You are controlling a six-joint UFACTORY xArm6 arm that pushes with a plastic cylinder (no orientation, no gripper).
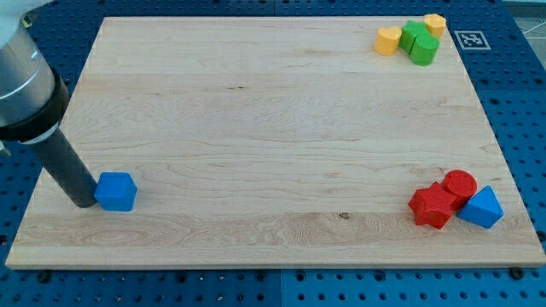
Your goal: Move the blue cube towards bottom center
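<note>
- The arm carries no pincer, so nothing is grasped; its rod ends in my tip [85,203], touching the view's-left face of the blue cube [116,191].
- The blue cube sits near the worktop's [256,128] bottom-left corner.
- Two red blocks [442,199] and a blue wedge [482,207] cluster at the bottom-right corner.
- Yellow and green blocks [412,38] crowd the top-right corner.

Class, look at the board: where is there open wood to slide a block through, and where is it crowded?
Open: the whole middle, from the blue cube and my tip touching its left side, across to the red cluster. Crowded: the top right yellow-green cluster, and the bottom right reds with a blue triangular block.
</note>
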